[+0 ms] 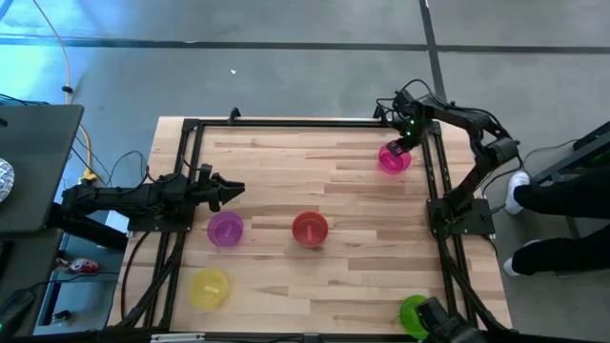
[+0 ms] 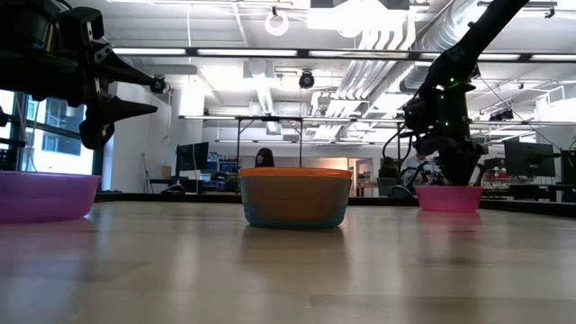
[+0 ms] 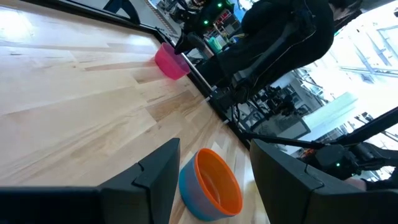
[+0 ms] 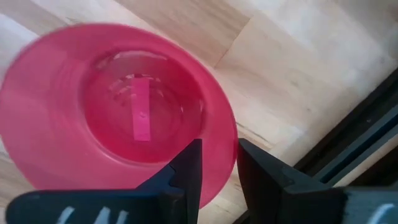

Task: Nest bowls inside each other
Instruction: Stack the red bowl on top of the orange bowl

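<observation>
Pink plastic sits between the fingers of the right tool [image 4: 217, 168], which straddles the rim of the pink bowl [image 1: 394, 159] with one finger inside and one outside, not yet closed on its wall; that bowl rests on the wooden bench [image 1: 315, 181] near the far right corner, beside the black frame rail [image 1: 431, 181]. The left tool [image 1: 236, 191] hangs above the bench on the left side, its fingers spread apart and holding nothing, just above the purple bowl [image 1: 225, 229]. The red bowl [image 1: 310, 229] stands near the middle of the bench; in the low view it shows an orange-red rim over a teal body [image 2: 295, 207], so a teal bowl appears to sit under it. The yellow bowl [image 1: 209, 288] is at the near left, and the green bowl [image 1: 414, 312] at the near right edge, partly hidden by dark equipment. A person's legs and shoes [image 1: 519, 191] show beyond the bench's right side.
</observation>
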You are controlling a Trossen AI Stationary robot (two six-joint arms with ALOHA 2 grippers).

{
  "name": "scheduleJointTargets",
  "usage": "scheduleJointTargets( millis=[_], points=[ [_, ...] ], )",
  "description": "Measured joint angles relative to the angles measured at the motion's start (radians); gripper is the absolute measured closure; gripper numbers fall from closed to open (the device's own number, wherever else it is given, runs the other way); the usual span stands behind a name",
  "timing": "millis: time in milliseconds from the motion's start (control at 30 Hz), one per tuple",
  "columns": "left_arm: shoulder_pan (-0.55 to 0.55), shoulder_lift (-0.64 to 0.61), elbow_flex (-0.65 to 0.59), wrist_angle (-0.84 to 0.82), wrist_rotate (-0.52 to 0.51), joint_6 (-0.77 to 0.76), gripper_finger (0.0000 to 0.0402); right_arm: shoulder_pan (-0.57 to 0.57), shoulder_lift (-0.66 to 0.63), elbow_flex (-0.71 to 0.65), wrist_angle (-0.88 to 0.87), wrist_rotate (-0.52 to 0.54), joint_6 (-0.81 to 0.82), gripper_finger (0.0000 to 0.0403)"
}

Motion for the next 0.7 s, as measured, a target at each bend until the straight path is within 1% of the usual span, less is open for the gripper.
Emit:
scheduleJointTargets(
  millis=[300, 433, 567, 633, 700],
  points=[
    [0.0, 0.0, 0.0, 0.0, 0.0, 0.0, 0.0218, 0.016, 0.045, 0.0, -0.005, 0.019, 0.049, 0.0319],
    [0.0, 0.0, 0.0, 0.0, 0.0, 0.0, 0.0218, 0.016, 0.045, 0.0, -0.009, 0.018, 0.051, 0.0344],
    [0.0, 0.0, 0.0, 0.0, 0.0, 0.008, 0.0218, 0.016, 0.045, 0.0, -0.014, 0.005, 0.05, 0.0389],
    [0.0, 0.0, 0.0, 0.0, 0.0, 0.013, 0.0218, 0.016, 0.044, 0.0, -0.023, -0.005, 0.05, 0.0398],
    [0.0, 0.0, 0.0, 0.0, 0.0, 0.016, 0.0218, 0.016, 0.044, 0.0, -0.029, -0.01, 0.051, 0.0395]
  ],
)
